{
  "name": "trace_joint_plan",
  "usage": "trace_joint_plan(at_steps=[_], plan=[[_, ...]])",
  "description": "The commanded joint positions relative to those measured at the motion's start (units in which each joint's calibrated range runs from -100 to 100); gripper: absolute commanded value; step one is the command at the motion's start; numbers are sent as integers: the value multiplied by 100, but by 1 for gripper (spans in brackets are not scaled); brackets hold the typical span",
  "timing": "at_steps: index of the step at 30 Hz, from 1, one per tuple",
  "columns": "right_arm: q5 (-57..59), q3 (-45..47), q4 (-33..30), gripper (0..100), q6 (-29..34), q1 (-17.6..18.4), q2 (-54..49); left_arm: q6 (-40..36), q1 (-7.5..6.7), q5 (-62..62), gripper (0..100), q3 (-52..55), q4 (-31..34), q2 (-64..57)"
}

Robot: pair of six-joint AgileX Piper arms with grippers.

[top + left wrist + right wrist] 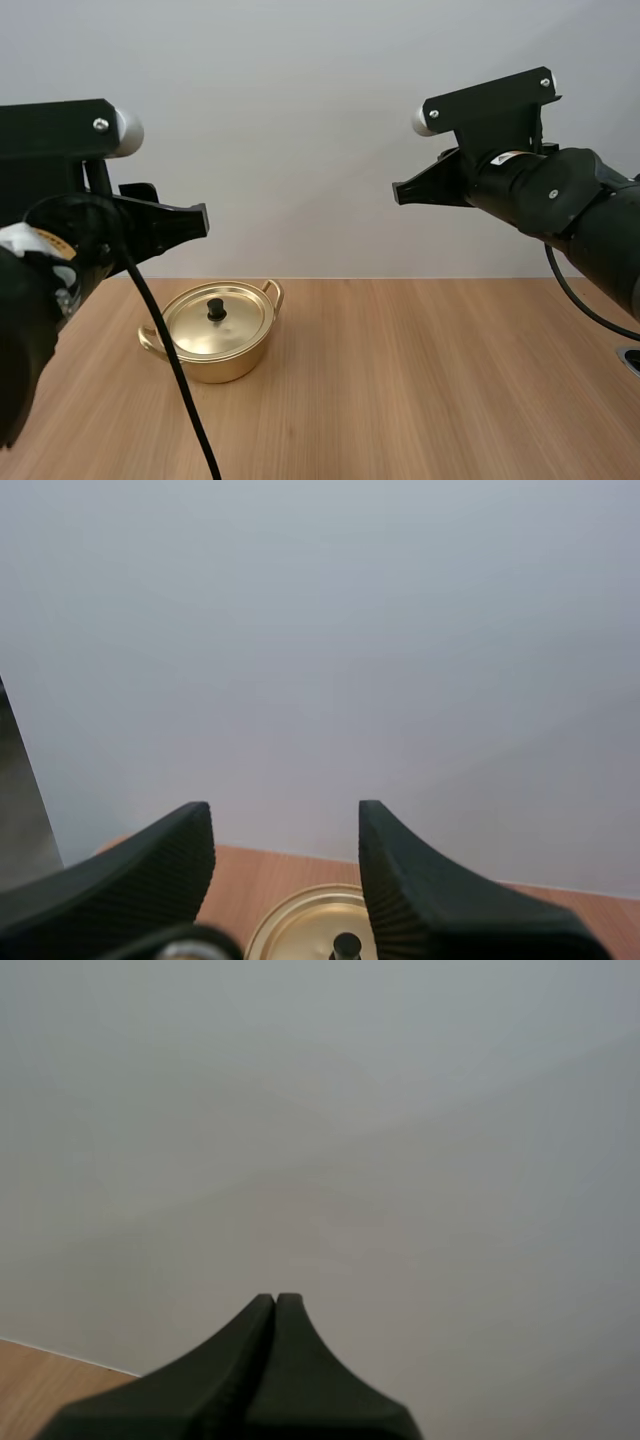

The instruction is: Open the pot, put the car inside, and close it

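Gold metal pot (pixel 215 335) w/ lid on, back left of wooden worktop (pixel 450 380). Left claw (pixel 285 815) released above it; right claw (pixel 275 1302) clenched, empty. Opening pending; next: grip black lid knob (pixel 216 309).

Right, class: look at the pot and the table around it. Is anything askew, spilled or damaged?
Nothing stands out. The pot stands upright on the table, its lid seated squarely with the knob at its centre. No spill or dent shows. The left gripper is open and the right gripper shut, both raised above the table.
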Motion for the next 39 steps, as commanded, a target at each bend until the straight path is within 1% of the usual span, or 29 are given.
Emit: trace_joint_plan(at_steps=[1,3,4,5,6,7,8,12,13,17,21,23,32,34,36,39], plan=[[-21,5,5,0,5,1,-4,814,4,-868,66,352,0,-1417],[-167,5,4,0,5,1,-4,1105,4,-865,66,660,0,-1417],[-240,5,-6,0,5,1,-4,1182,4,-865,64,797,0,-1417],[-278,5,-7,0,5,1,-4,1234,4,-865,62,921,0,-1417],[-328,5,-48,0,5,1,-4,1244,4,-910,57,1035,0,-1417],[-343,5,-74,0,5,1,-4,1244,4,-925,51,1112,0,-1417],[-343,5,-75,0,5,1,-4,1244,4,-925,42,1187,0,-1417],[-343,5,-75,0,5,1,-4,1244,4,-1053,4,1419,-11,-1417],[-343,5,-75,0,5,1,-4,1244,4,-1163,0,1502,-11,-1417],[-343,5,-75,0,5,1,-4,1234,-11,-2017,0,1938,-94,-1417],[-343,5,-75,0,5,1,-4,1208,-166,-2135,0,2367,-154,-1417],[-343,5,-75,0,5,1,-4,1208,-210,-2135,0,2528,-154,-1417],[-327,5,-35,0,5,1,-4,1208,-496,-2133,0,2906,-154,-1417],[-327,5,-35,0,89,1,-4,1208,-577,-2088,0,3054,-154,-1417],[-275,5,-35,0,254,1,-4,1125,-593,-2066,0,3101,-154,-1417],[-57,5,-35,0,256,1,-4,826,-593,-1902,0,3101,52,-1417]])
